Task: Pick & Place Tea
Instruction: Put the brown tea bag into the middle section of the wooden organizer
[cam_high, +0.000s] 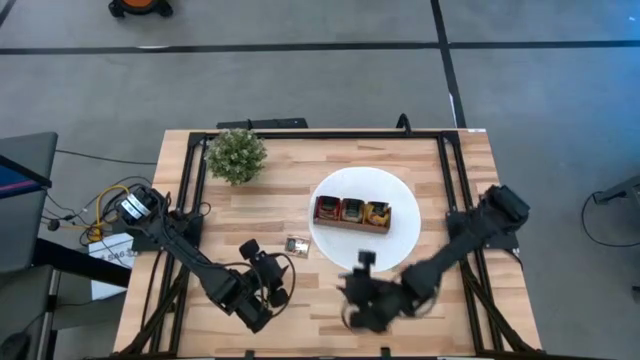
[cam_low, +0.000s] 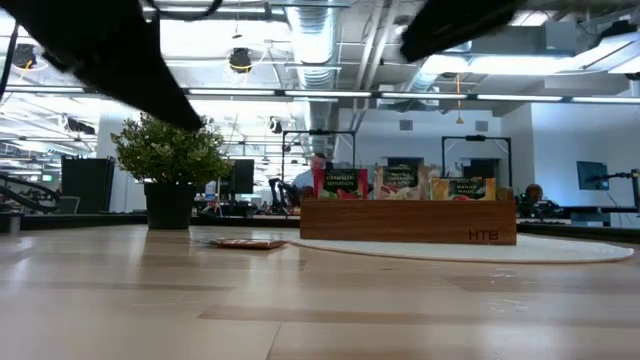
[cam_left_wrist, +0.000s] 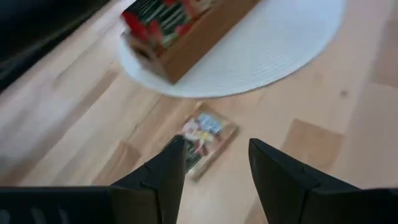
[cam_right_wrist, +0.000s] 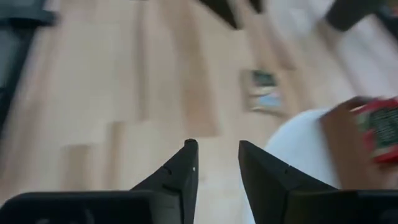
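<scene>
You had one small flat tea sachet (cam_high: 296, 245) lying loose on the pale wooden table (cam_high: 430, 170), just beside the left edge of the round white plate (cam_high: 400, 238) and not touching it; from the low view it lay flat on the boards to the left of the plate's rim. The remaining tea sachets (cam_high: 352, 210), red, pale and orange, stood upright in the three compartments of the brown wooden tray (cam_low: 408, 222), which sat on the plate. Your left gripper (cam_high: 262, 262) hung above the table near the front edge, just short of the loose sachet, its two dark fingers (cam_left_wrist: 166, 169) spread apart with nothing between them; in its wrist view the sachet showed past the fingertips. Your right gripper (cam_high: 364, 262) was at the plate's front rim, over the table; its fingers (cam_right_wrist: 186, 163) stood parted with a narrow gap and held nothing. A small green bushy plant in a dark pot (cam_high: 236, 155) stood at the table's far left corner, well apart from both grippers and from the plate.
</scene>
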